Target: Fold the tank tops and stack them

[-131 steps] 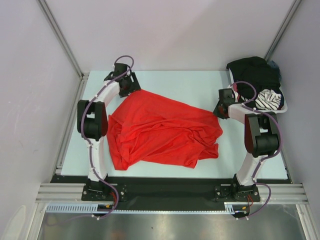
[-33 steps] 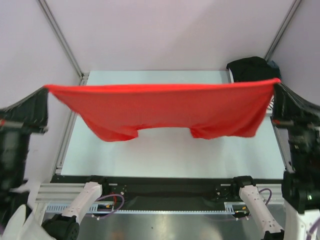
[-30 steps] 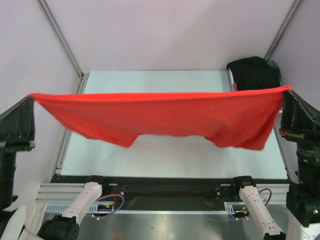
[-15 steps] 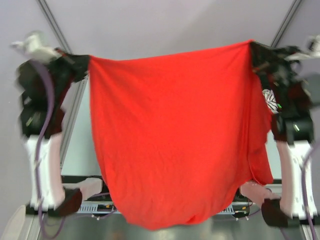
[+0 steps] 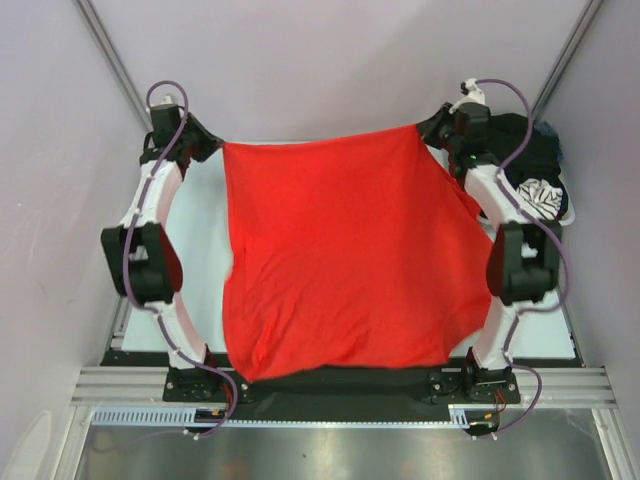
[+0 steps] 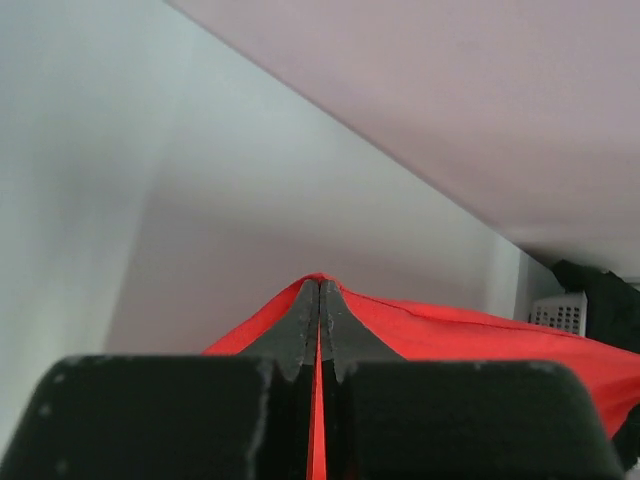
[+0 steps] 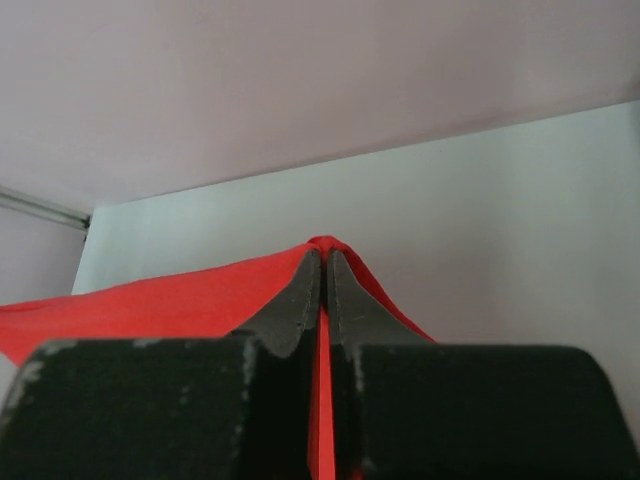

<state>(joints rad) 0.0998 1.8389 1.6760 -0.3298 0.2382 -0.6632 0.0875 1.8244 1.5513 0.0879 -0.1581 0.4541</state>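
Observation:
The red tank top (image 5: 340, 260) is spread wide between both arms, its far edge stretched at the back of the table and its near edge at the table's front. My left gripper (image 5: 212, 148) is shut on the far left corner, red cloth (image 6: 440, 325) pinched between its fingers (image 6: 300, 320). My right gripper (image 5: 432, 132) is shut on the far right corner, with red fabric (image 7: 180, 300) clamped in it. The black tank top (image 5: 525, 150) lies heaped in the white basket (image 5: 560, 215) at the back right.
A black-and-white patterned cloth (image 5: 538, 196) also lies in the basket. Grey walls close in the back and both sides. The table (image 5: 200, 270) shows as a bare strip left of the red cloth, and the black base rail (image 5: 330, 385) runs along the front.
Both arms have moved up and toward the back of the table, carrying the red tank top from lying crumpled on the table to being held spread out above it.

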